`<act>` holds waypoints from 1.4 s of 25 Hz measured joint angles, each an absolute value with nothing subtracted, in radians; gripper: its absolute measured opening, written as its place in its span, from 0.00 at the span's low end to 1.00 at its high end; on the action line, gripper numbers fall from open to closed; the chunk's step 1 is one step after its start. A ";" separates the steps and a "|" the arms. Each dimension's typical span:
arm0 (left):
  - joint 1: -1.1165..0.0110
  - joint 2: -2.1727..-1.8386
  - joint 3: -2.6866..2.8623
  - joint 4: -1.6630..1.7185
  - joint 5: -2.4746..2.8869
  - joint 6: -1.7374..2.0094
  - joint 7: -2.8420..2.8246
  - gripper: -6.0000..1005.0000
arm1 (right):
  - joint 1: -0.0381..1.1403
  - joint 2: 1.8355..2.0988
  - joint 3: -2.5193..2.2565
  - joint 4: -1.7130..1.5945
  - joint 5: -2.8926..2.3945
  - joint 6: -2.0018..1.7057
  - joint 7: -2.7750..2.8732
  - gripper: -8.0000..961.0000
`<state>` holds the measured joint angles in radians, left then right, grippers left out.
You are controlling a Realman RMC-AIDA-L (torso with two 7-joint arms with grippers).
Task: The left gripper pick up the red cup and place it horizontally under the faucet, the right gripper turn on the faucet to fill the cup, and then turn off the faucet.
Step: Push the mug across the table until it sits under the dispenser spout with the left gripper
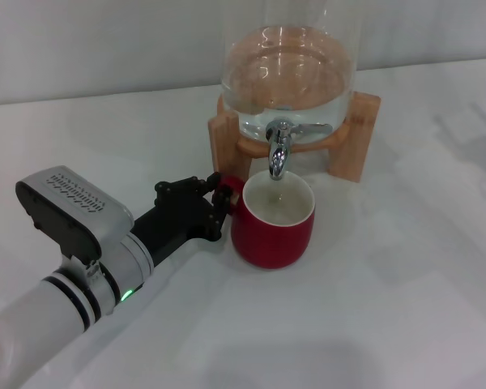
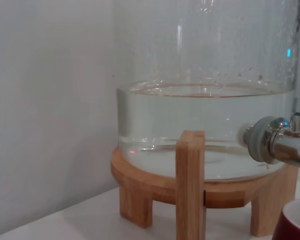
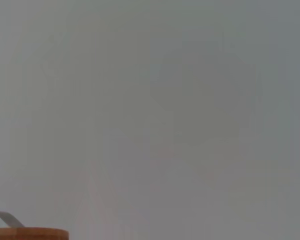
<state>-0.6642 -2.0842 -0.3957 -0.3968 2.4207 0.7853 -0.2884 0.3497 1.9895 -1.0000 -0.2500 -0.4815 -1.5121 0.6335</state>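
The red cup (image 1: 273,223) stands upright on the white table, its open white inside directly below the spout of the faucet (image 1: 278,158). My left gripper (image 1: 220,199) reaches in from the left at cup height, its black fingers shut on the cup's small handle. The faucet's lever (image 1: 309,129) points sideways along the jar. In the left wrist view the faucet (image 2: 280,145) juts in from the edge with the cup's rim (image 2: 296,224) in the corner below it. I cannot tell whether water is running. The right gripper shows in no view.
The clear glass jar (image 1: 287,77), partly full of water, rests on a wooden stand (image 1: 352,142) at the back against the wall. The right wrist view shows blank wall, plus a strip of wood (image 3: 27,233) at its edge.
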 joint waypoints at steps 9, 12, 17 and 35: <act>-0.664 -2.085 -0.394 -0.396 2.422 0.785 -0.297 0.17 | 0.350 1.990 -1.000 -0.250 -0.482 -1.514 0.633 0.77; -0.664 -2.085 -0.394 -0.396 2.422 0.785 -0.297 0.17 | 0.350 1.990 -1.000 -0.250 -0.482 -1.514 0.634 0.76; -0.664 -2.085 -0.396 -0.396 2.422 0.785 -0.298 0.17 | 0.350 1.989 -1.000 -0.250 -0.482 -1.514 0.634 0.76; -0.669 -2.084 -0.400 -0.403 2.422 0.751 -0.311 0.17 | 0.351 1.993 -1.000 -0.250 -0.482 -1.512 0.614 0.74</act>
<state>-0.6687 -2.0837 -0.4005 -0.4029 2.4219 0.7512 -0.3113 0.3511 1.9926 -1.0000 -0.2500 -0.4816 -1.5123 0.6143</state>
